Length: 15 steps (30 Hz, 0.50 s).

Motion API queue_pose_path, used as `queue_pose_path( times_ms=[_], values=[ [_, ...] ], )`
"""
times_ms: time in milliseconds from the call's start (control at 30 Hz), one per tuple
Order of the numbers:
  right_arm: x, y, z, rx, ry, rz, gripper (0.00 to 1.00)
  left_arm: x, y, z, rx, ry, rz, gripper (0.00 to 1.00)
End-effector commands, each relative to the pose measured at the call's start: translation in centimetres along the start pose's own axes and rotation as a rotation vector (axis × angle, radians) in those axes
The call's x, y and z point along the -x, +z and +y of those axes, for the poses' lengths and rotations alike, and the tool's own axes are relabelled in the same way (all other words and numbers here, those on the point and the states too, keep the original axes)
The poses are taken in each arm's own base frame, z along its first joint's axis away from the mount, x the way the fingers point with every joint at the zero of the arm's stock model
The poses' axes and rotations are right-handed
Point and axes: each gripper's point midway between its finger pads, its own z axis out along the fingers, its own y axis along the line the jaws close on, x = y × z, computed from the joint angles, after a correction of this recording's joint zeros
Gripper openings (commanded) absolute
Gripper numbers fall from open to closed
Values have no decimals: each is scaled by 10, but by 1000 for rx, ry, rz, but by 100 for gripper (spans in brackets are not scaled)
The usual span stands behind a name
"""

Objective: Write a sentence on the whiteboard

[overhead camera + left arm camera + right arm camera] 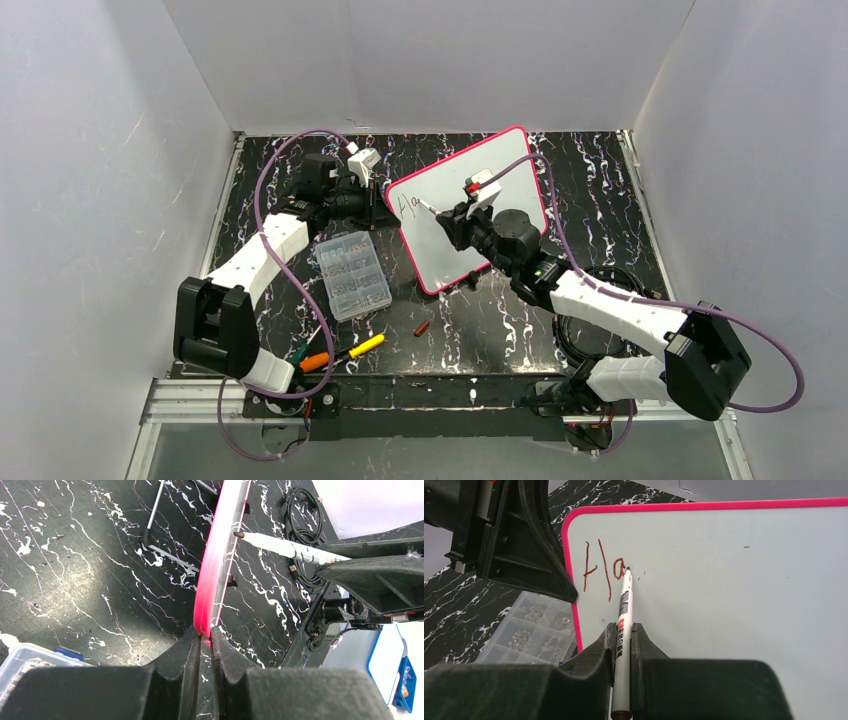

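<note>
The whiteboard [432, 248], white with a pink-red rim, stands tilted at the table's middle. My left gripper [384, 199] is shut on its left edge; in the left wrist view the pink rim [215, 560] sits between my closed fingertips [205, 632]. My right gripper [452, 214] is shut on a white marker [625, 600]. The marker's tip touches the board [734, 580] just right of the sentence's first brownish-red letters, "Ha" [599, 570]. The marker also shows in the left wrist view [285, 547], with its tip at the board.
A clear organizer box [352, 273] of screws lies left of the board. A small brown-red cap [421, 328] lies in front. Yellow-handled [362, 346] and orange-handled [314, 361] tools lie near the front edge. A black cable coil [590, 330] lies under my right arm.
</note>
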Motion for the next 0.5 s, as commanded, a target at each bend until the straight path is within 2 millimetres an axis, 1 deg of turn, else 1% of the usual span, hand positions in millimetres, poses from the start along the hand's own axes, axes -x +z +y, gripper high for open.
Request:
queue_pose_path(
  times_ms=[0, 200, 467],
  values=[
    [47, 4, 4, 4, -2, -135, 1, 1, -6, -16, -29, 35, 10, 0],
    [44, 8, 2, -9, -6, -129, 1, 0, -6, -16, -31, 34, 11, 0],
    [33, 12, -2, -29, -13, -92, 1, 1, -6, -17, -33, 34, 10, 0]
  ],
)
